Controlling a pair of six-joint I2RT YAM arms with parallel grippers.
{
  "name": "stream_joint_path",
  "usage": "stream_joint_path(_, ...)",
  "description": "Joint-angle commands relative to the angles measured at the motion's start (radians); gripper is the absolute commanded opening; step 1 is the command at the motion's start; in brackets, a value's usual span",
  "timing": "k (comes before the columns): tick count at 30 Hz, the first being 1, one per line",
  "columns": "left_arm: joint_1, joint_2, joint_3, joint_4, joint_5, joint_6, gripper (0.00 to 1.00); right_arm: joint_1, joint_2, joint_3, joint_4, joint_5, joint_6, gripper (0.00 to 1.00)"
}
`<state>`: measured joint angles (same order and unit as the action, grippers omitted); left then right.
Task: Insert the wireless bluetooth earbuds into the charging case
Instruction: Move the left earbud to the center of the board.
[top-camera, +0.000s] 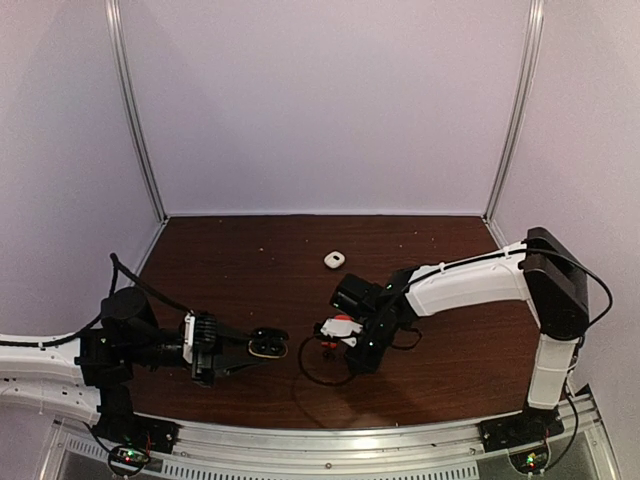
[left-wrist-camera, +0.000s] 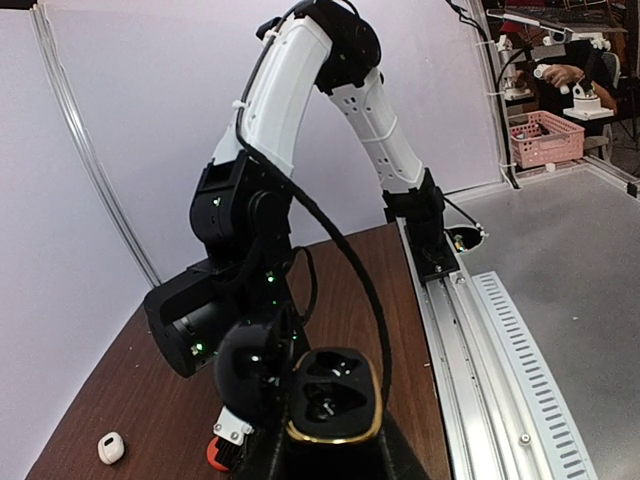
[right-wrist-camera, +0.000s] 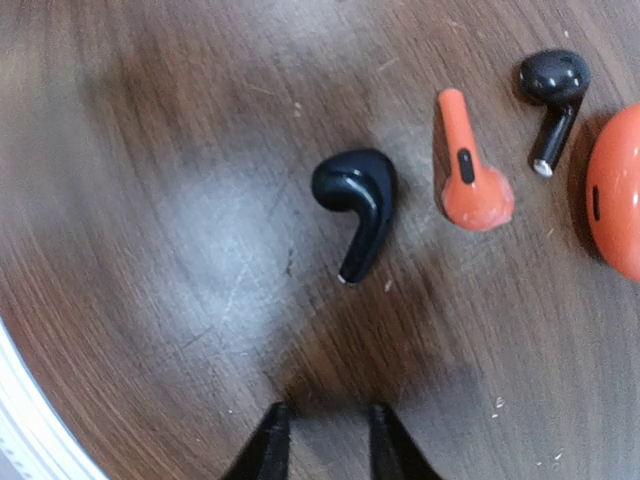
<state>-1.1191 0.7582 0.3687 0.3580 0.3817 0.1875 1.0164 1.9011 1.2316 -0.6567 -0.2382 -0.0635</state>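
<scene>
Starting at the left, the left gripper (top-camera: 262, 350) reaches out high over the table (top-camera: 230, 260), its fingers closed on an open black charging case (left-wrist-camera: 330, 395) with a gold rim. The case's two wells face up, and I cannot tell whether they hold anything. Any lettering on the case is too small to read. Bare wood lies beyond this arm, back to the rear wall (top-camera: 320, 100).

A small white case (top-camera: 334, 260) sits alone near the middle of the table, well apart from both arms. A black cable loop (top-camera: 305, 375) hangs from the right arm between the grippers.

To the right, the right gripper (right-wrist-camera: 328, 430) points down at the tabletop. Its two dark fingertips are drawn nearly together with nothing between them. Just beyond them a black earbud (right-wrist-camera: 358, 195) lies on its side, touching nothing. Right of it lies a red earbud (right-wrist-camera: 470, 185), a dark slot on its stem. Further right is a second black earbud (right-wrist-camera: 553, 90), close beside a red case (right-wrist-camera: 620, 190) that the picture's edge cuts off. None of these shows readable print.

Open wood runs on to the right wall, and a metal rail (top-camera: 330, 440) bounds the near edge.
</scene>
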Motion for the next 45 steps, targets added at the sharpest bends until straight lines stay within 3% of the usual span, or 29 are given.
stream_joint_path(1, 0.005, -0.006, 0.001, 0.049, -0.013, -0.012, 0.0, 0.004, 0.035, 0.057, -0.002, 0.01, 0.01, 0.36)
stream_joint_path(10, 0.006, -0.033, 0.001, 0.03, -0.029, -0.014, 0.0, 0.004, 0.185, 0.277, -0.102, 0.001, -0.033, 0.42)
stream_joint_path(18, 0.007, -0.038, 0.004, 0.026, -0.03, -0.009, 0.0, 0.009, 0.26, 0.395, -0.18, 0.016, -0.05, 0.25)
stream_joint_path(26, 0.008, -0.032, 0.005, 0.024, -0.032, -0.006, 0.0, 0.019, 0.247, 0.367, -0.223, 0.037, -0.045, 0.18)
stream_joint_path(35, 0.007, -0.025, 0.005, 0.022, -0.03, -0.009, 0.0, 0.033, 0.105, 0.139, -0.266, 0.032, 0.001, 0.19)
stream_joint_path(39, 0.007, -0.024, 0.007, 0.018, -0.028, -0.012, 0.0, 0.05, 0.073, 0.076, -0.296, 0.047, 0.026, 0.21)
stream_joint_path(45, 0.01, -0.029, 0.007, 0.013, -0.028, -0.013, 0.0, 0.067, 0.09, 0.089, -0.328, 0.087, 0.052, 0.35)
